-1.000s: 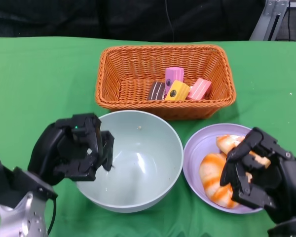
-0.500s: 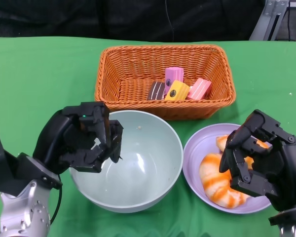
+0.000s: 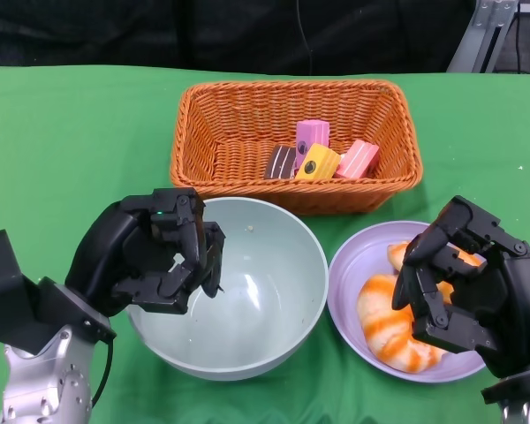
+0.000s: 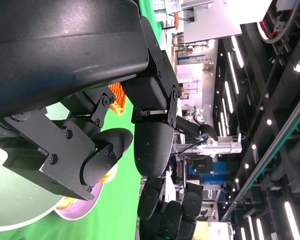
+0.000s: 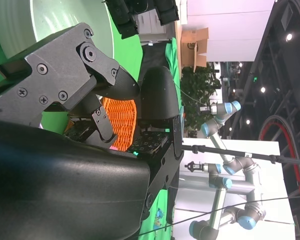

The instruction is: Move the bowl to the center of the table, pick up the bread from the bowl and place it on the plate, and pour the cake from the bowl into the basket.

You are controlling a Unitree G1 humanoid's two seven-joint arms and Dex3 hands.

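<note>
Near the front edge of the worktop [image 3: 62,132], the left hand [image 3: 150,256] is seen with its fingers curled in the air above the pale green bowl [image 3: 247,300]; the rim is not clamped. The bowl appears empty but for a few crumbs. Toward the front right corner, the right hand [image 3: 464,296] hangs over the purple plate [image 3: 349,265], fingers bent and nothing visibly held, just above the bread [image 3: 384,327] resting there. Further back, the cake [image 3: 316,159] lies in pieces inside the orange basket [image 3: 203,132]. The task is judged nearly finished; the bowl is already free and both hands should be lifted straight up so nothing is dragged. The surface is covered in green cloth, with darkness behind the far edge.
</note>
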